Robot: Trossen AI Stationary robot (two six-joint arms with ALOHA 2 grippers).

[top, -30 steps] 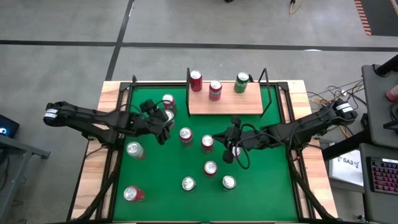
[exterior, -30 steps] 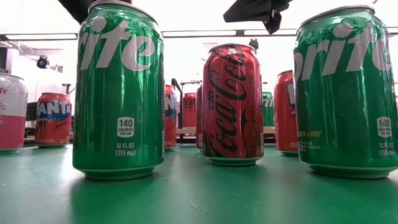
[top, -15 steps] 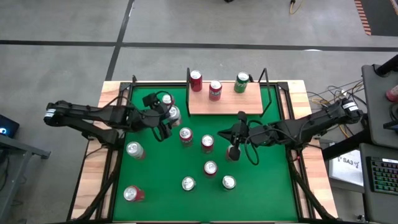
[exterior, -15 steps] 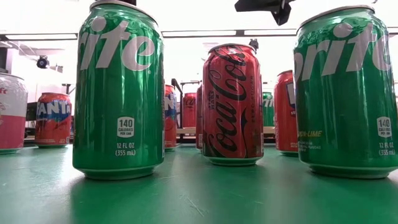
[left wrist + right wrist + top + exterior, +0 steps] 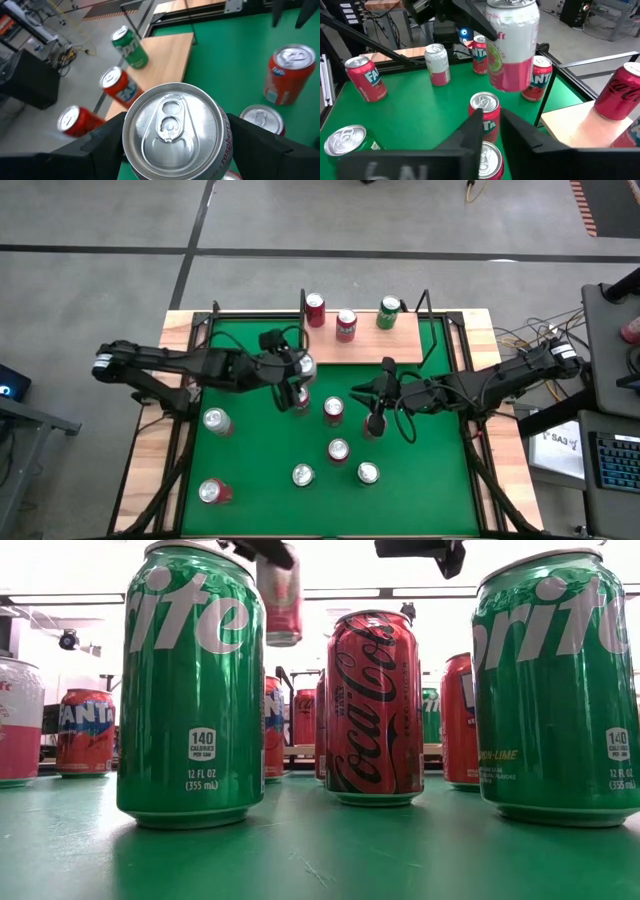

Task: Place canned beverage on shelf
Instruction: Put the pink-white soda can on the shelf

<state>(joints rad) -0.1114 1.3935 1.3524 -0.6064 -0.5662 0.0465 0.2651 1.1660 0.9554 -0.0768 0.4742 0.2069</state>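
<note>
A white-and-pink can (image 5: 301, 366) hangs above the green felt with my left gripper (image 5: 292, 370) shut on it. It also shows in the left wrist view (image 5: 172, 131), the right wrist view (image 5: 512, 46) and the low view (image 5: 280, 600). The shelf (image 5: 385, 346), a tan board with black uprights, lies at the table's far edge. On it stand a red can (image 5: 315, 310), a red-and-white can (image 5: 346, 325) and a green can (image 5: 388, 312). My right gripper (image 5: 374, 422) hovers right of centre, its fingers (image 5: 475, 131) a little apart and holding nothing. My left gripper pinches the can's round side (image 5: 223, 146) between its two fingers, one on each side, close under the top rim. The fingers come from the table's left, slanting a little downward. The can hangs upright, top up, lifted clear of the felt.
Several more cans stand on the felt: (image 5: 333, 410), (image 5: 338, 450), (image 5: 303, 475), (image 5: 368, 473), (image 5: 216, 420), (image 5: 213, 491). Two green cans (image 5: 190, 690) (image 5: 560, 690) and a red one (image 5: 373, 705) stand near the low camera. A black rail (image 5: 190, 380) frames the table.
My left gripper has risen and gone toward the table's right with the white-and-pink can. The can now hangs clear of the felt, nearer the shelf's near left corner, and has come into the low view from above.
</note>
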